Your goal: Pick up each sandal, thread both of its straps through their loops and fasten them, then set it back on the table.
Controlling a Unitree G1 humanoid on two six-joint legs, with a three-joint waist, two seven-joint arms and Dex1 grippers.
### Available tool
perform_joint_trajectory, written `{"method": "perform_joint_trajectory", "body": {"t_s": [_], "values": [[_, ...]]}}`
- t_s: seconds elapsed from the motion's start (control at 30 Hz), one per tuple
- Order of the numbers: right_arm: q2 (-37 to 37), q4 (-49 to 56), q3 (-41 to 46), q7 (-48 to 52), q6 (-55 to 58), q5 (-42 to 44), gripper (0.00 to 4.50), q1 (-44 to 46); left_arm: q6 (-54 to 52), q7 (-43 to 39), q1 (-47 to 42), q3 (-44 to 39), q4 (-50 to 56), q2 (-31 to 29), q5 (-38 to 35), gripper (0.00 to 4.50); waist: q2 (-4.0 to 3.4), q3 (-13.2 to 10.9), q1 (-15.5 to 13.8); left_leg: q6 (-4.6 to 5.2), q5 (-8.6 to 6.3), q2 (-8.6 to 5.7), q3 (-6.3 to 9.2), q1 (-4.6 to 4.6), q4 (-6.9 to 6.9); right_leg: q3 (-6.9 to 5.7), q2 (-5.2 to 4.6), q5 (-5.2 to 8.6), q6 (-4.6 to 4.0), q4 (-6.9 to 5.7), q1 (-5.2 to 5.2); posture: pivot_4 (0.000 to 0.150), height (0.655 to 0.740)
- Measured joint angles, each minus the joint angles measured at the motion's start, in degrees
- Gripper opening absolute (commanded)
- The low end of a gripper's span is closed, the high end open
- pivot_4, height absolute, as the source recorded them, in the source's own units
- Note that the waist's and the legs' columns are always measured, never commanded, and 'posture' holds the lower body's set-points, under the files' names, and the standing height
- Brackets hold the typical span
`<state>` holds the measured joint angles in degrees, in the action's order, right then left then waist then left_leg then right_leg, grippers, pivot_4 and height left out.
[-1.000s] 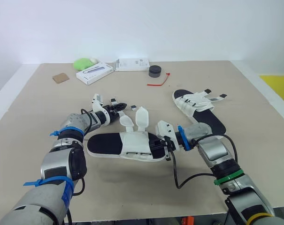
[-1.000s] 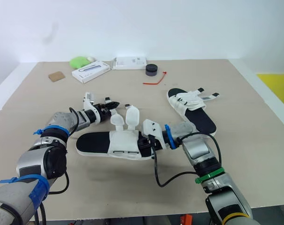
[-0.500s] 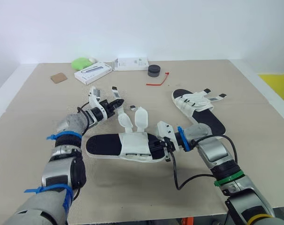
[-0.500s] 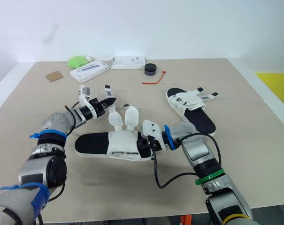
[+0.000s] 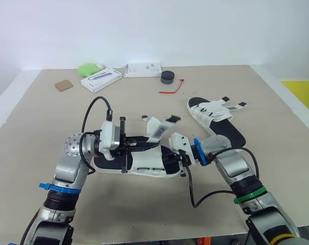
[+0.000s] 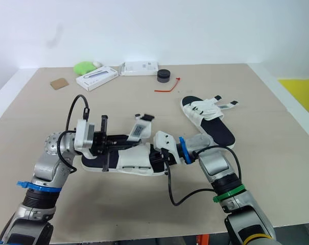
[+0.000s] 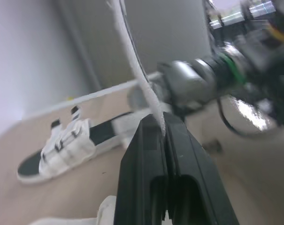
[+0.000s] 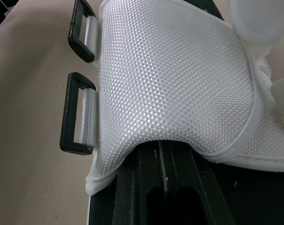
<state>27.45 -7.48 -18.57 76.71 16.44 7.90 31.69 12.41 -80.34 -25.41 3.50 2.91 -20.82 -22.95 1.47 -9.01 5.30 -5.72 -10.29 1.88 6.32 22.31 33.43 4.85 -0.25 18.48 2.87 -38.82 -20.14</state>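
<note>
**Left tool pinching a strap of the near sandal**

The near sandal (image 5: 146, 161) is lying on the bench (image 5: 42, 112), front and centre between the two arms.

The left tool (image 7: 157, 125) is reaching in from the heel side. Its fingers are pressing together on the edge of a white strap (image 7: 132, 61), which is rising straight up from the tips. In the head views, both strap ends are standing up off the white upper, unfastened.

The right tool (image 5: 169, 160) is sitting at the toe side, tucked under the white mesh upper. Its tip is hidden there, but its fingers are close together; I cannot tell whether it is holding anything.

The two black loops (image 8: 77, 114) are lying along the edge of the upper, both unthreaded.

The far sandal (image 5: 215, 118) is resting on the bench behind the right arm, apart from the near one. Its straps are lying loose and spreading out to the right.

Along the back of the bench are sitting:
- a green lump (image 5: 90, 69)
- a slanted white box (image 5: 102, 80)
- a second white box (image 5: 142, 70)
- a black puck (image 5: 168, 77)
- a red tie (image 5: 173, 89)
- a brown card (image 5: 64, 85)
</note>
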Motion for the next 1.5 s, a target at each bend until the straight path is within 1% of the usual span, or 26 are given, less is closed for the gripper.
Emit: {"method": "perform_joint_trajectory", "body": {"t_s": [0.03,0.1,0.13,0.2,0.23,0.27,0.3,0.33,0.37,0.43,0.47,0.53,0.6,0.67,0.77,0.8,0.83,0.87,0.9,0.93,1.0,1.03,1.17,1.27,1.4,1.5], "values": [[0.0,0.2,0.0,0.0,0.1,0.0,0.0,-0.1,8.8,-3.6,-0.6,0.2,-3.3,-1.1,1.3,0.02,0.0,0.0,0.0,0.06,-0.04,0.01,-0.01,0.0,0.0,0.0,0.01,0.04,-0.03,0.0,-0.01,0.15,0.74],[0.0,0.4,0.0,0.0,0.1,0.0,0.0,-0.2,13.9,-6.2,-1.0,0.4,-5.6,-2.0,1.6,0.02,0.0,0.0,0.0,0.17,-0.1,0.02,-0.01,0.01,0.0,0.01,0.02,0.08,-0.05,0.0,-0.01,0.15,0.74],[0.0,0.5,0.0,0.1,0.1,0.0,0.0,-0.2,18.9,-9.0,-1.9,1.3,-7.7,-3.3,1.3,0.27,0.01,0.0,0.0,0.22,-0.12,0.02,-0.01,0.01,0.0,0.0,0.03,0.1,-0.06,0.0,-0.02,0.15,0.74],[-0.2,0.5,0.0,0.3,0.1,0.0,0.0,-0.2,24.1,-11.2,-2.5,3.0,-9.0,-5.9,0.2,0.89,0.01,0.0,0.1,0.32,-0.18,0.05,-0.02,0.01,0.0,0.03,0.05,0.13,-0.09,0.0,-0.02,0.15,0.74],[-0.3,0.5,0.0,0.4,0.1,0.0,0.0,-0.2,26.7,-11.7,-2.5,4.9,-9.3,-8.1,-0.6,1.29,0.01,0.0,0.1,0.41,-0.24,0.08,-0.02,0.01,0.0,0.03,0.07,0.16,-0.11,0.0,-0.02,0.15,0.74],[-0.3,0.5,0.0,0.5,0.1,0.0,0.0,-0.2,28.5,-11.9,-2.5,6.1,-9.6,-9.6,-1.1,1.93,0.0,0.0,0.1,0.47,-0.27,0.09,-0.02,0.01,0.01,0.02,0.08,0.18,-0.13,-0.01,-0.02,0.15,0.74],[-0.3,0.5,0.0,0.5,0.1,0.0,0.0,-0.2,29.7,-11.9,-2.5,7.0,-10.0,-10.5,-1.6,2.28,0.0,0.0,0.1,0.49,-0.28,0.1,-0.02,0.01,0.01,0.01,0.08,0.18,-0.13,-0.01,-0.02,0.15,0.74],[-0.3,0.5,0.0,0.5,0.1,0.0,0.0,-0.2,30.8,-11.9,-2.5,8.1,-10.7,-11.2,-2.3,2.82,0.0,0.0,0.2,0.5,-0.29,0.11,-0.02,0.01,0.02,0.01,0.09,0.19,-0.13,-0.01,-0.02,0.15,0.74],[-0.3,0.5,0.0,0.5,0.1,0.0,0.0,-0.2,31.5,-11.9,-2.5,8.5,-11.2,-11.6,-2.5,3.14,0.0,0.0,0.2,0.51,-0.29,0.11,-0.02,0.02,0.03,0.01,0.1,0.19,-0.13,-0.01,-0.02,0.15,0.74],[-0.3,0.5,0.0,0.5,0.1,0.0,0.0,-0.2,32.6,-11.9,-2.5,9.5,-11.5,-12.0,-3.3,4.05,0.0,0.0,0.2,0.52,-0.3,0.13,-0.02,0.02,0.04,0.01,0.11,0.19,-0.13,-0.01,-0.02,0.15,0.74],[-0.3,0.5,0.0,0.5,0.1,0.0,0.0,-0.2,32.8,-11.9,-2.5,9.8,-11.6,-12.0,-3.6,4.44,0.0,0.0,0.2,0.53,-0.3,0.13,-0.02,0.02,0.04,0.01,0.12,0.19,-0.13,-0.01,-0.02,0.15,0.74],[-0.8,0.5,-0.3,0.4,0.2,0.0,0.0,-0.1,30.2,-11.0,-0.3,9.8,-10.1,-14.1,-4.2,4.44,-0.01,0.0,0.4,0.62,-0.35,0.24,-0.07,0.0,0.04,0.08,0.22,0.2,-0.16,-0.01,-0.04,0.15,0.74],[-1.2,0.8,-0.7,0.4,0.3,0.1,0.0,-0.1,20.2,-7.5,6.8,7.8,-6.6,-20.3,-5.4,4.44,-0.04,0.0,0.8,1.04,-0.6,0.4,-0.17,-0.08,0.06,0.2,0.37,0.35,-0.39,-0.13,-0.07,0.15,0.74],[-1.0,1.0,-0.8,0.8,0.4,0.3,0.0,-0.1,8.5,-4.3,13.0,6.4,-3.5,-26.5,-7.0,4.44,0.01,-0.1,0.5,1.28,-0.75,0.62,-0.05,-0.02,0.11,-0.08,0.53,0.54,-0.61,-0.2,-0.07,0.15,0.74],[-1.0,0.9,-0.8,0.9,0.5,0.3,0.0,0.0,-4.0,-1.8,17.6,5.5,2.6,-31.3,-10.0,4.44,0.0,-0.1,0.2,1.26,-0.81,0.83,0.01,-0.01,0.11,-0.14,0.76,0.55,-0.75,-0.21,-0.08,0.15,0.74],[-1.3,0.7,-1.0,0.8,0.6,0.3,0.0,0.3,-11.4,0.4,19.8,4.7,6.4,-33.0,-13.8,4.44,-0.07,-0.1,0.2,1.25,-0.81,0.86,0.0,-0.04,0.11,-0.12,0.79,0.57,-0.79,-0.25,-0.09,0.15,0.74],[-1.5,0.7,-1.2,0.7,0.6,0.4,0.0,0.4,-24.9,5.8,24.4,2.9,12.7,-37.0,-23.2,4.44,-0.13,-0.3,0.3,1.24,-0.88,1.02,-0.04,-0.1,0.1,-0.07,0.93,0.59,-0.87,-0.27,-0.12,0.15,0.74],[-1.4,0.7,-1.2,0.7,0.6,0.4,0.0,0.4,-25.9,6.2,24.6,2.7,13.0,-37.2,-23.9,4.44,-0.13,-0.3,0.3,1.24,-0.88,1.02,-0.04,-0.1,0.1,-0.07,0.93,0.59,-0.87,-0.27,-0.12,0.15,0.74],[-1.5,0.6,-1.2,0.8,0.7,0.4,0.0,0.6,-31.9,9.8,26.3,1.4,15.1,-38.1,-28.9,4.44,-0.18,-0.3,0.2,1.24,-0.88,1.03,-0.04,-0.13,0.1,-0.09,0.94,0.61,-0.91,-0.29,-0.12,0.15,0.74],[-1.6,0.7,-1.3,0.8,0.8,0.4,0.0,0.6,-39.3,15.3,29.0,0.0,18.9,-39.2,-35.4,4.44,-0.17,-0.4,0.3,1.2,-0.94,1.13,-0.07,-0.12,0.09,-0.06,0.98,0.62,-0.93,-0.27,-0.13,0.15,0.74],[-1.5,0.8,-1.3,1.0,1.0,0.5,0.0,0.6,-46.8,22.1,32.3,-0.4,23.6,-38.8,-41.6,4.44,-0.21,-0.4,0.3,1.18,-0.99,1.1,-0.12,-0.18,0.09,0.01,0.97,0.65,-0.93,-0.27,-0.11,0.15,0.74],[-1.5,0.8,-1.3,1.0,1.2,0.5,0.0,0.6,-49.6,25.3,33.3,0.1,25.6,-37.8,-42.8,4.44,-0.2,-0.4,0.3,1.16,-1.0,1.1,-0.14,-0.19,0.09,0.02,0.97,0.65,-0.94,-0.27,-0.11,0.15,0.74],[-1.5,1.3,-1.3,1.0,2.2,0.5,0.0,0.6,-56.4,35.5,33.4,2.5,27.0,-31.1,-42.8,4.44,-0.21,-0.4,0.2,1.13,-1.01,1.08,-0.14,-0.21,0.1,0.01,1.0,0.64,-0.99,-0.28,-0.11,0.15,0.74],[-1.4,1.6,-1.3,1.1,2.7,0.5,0.0,0.6,-58.8,38.6,32.5,2.6,26.8,-29.6,-42.7,4.44,-0.24,-0.3,0.1,1.08,-1.04,1.07,-0.14,-0.21,0.1,0.02,1.0,0.66,-1.02,-0.28,-0.11,0.15,0.74],[-0.9,2.2,-1.4,1.1,3.7,0.5,0.0,0.6,-62.9,44.7,24.9,3.5,23.1,-21.3,-42.2,4.44,-0.32,-0.2,-0.2,1.01,-1.05,1.02,-0.15,-0.22,0.14,0.03,0.99,0.66,-1.01,-0.26,-0.07,0.15,0.74],[-0.6,2.8,-1.4,1.1,4.2,0.5,0.0,0.5,-66.2,46.8,21.1,4.2,21.6,-18.0,-42.5,4.44,-0.39,-0.2,-0.4,0.96,-1.07,1.0,-0.15,-0.21,0.16,0.04,0.98,0.67,-1.0,-0.26,-0.05,0.15,0.74]]}}
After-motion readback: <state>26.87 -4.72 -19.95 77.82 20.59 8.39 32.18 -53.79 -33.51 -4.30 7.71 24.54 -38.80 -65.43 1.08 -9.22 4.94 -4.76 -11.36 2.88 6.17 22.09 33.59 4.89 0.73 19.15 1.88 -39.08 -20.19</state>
